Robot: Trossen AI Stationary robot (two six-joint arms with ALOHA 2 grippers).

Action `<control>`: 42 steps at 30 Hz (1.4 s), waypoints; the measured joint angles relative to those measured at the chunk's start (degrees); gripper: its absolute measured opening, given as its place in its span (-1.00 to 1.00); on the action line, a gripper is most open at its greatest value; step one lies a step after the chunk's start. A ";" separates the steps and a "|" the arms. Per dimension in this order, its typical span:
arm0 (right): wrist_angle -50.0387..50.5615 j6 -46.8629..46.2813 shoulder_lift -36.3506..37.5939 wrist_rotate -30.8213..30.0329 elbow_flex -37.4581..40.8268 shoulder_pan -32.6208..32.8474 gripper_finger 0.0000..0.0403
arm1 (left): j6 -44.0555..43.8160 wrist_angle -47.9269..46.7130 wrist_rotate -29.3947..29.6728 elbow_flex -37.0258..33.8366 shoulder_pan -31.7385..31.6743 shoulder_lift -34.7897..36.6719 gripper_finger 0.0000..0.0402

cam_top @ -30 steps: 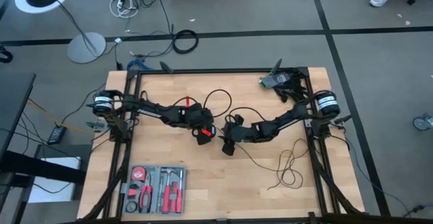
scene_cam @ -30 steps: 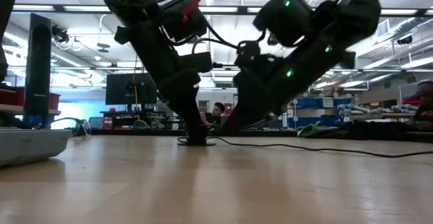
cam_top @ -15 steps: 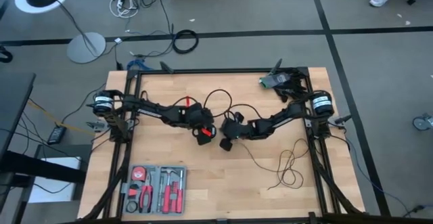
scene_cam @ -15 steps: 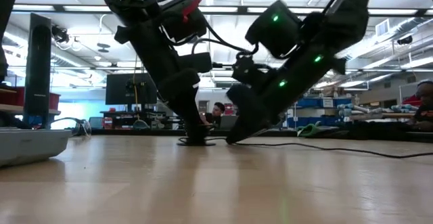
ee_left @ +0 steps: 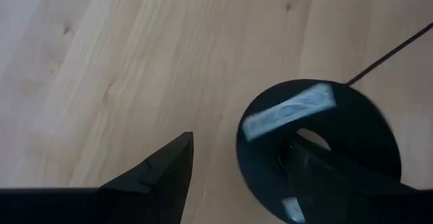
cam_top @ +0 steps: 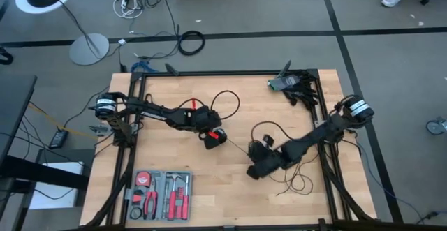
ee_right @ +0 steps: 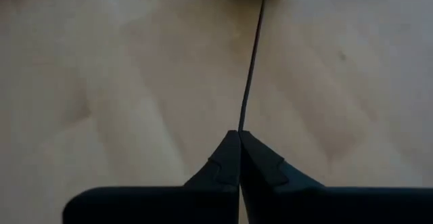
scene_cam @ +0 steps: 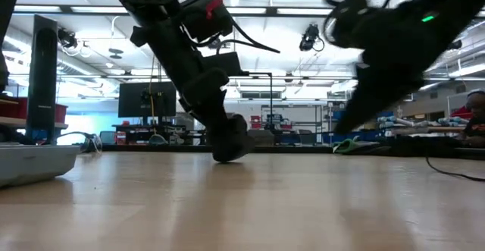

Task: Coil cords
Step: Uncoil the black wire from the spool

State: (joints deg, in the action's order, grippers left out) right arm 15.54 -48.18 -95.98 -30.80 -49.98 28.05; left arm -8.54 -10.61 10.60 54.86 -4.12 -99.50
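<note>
Two dark arms are seen from above on the wooden tabletop (cam_top: 174, 154). The left gripper (cam_top: 211, 135) is set at the middle, by the black puck (cam_top: 218, 139). The right gripper (cam_top: 257, 168) is lower down on the right, with the thin black cord (cam_top: 241, 147) stretched between them and loose loops (cam_top: 297, 182) beside it. A tool tray (cam_top: 159, 195) lies near the front edge.

From the low view, only the left arm's fingers (scene_cam: 227, 141) are seen touching the tabletop; the cord is hard to make out there.

In the left wrist view, the puck (ee_left: 318, 146) is at the right finger, with the fingers spread and one partly hidden.

In the right wrist view, the fingers (ee_right: 238, 160) are pressed together, pinching the cord (ee_right: 254, 61).
</note>
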 joint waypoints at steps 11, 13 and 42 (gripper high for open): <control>16.96 -25.01 2.22 -0.13 0.15 13.37 -1.00 | 0.13 -3.51 4.49 -0.24 -0.48 -0.02 0.14; 17.72 -28.10 2.22 -0.25 0.15 15.28 -1.00 | 0.15 -3.66 4.07 -0.23 -0.59 -0.02 0.14; -15.24 16.53 -3.26 -5.39 0.37 -18.92 -0.23 | 2.22 -4.14 0.02 -0.36 -0.37 3.11 0.14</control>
State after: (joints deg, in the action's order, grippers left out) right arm 0.30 -31.66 -99.24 -36.19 -49.60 9.13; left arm -6.31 -14.75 10.62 54.50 -4.49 -96.39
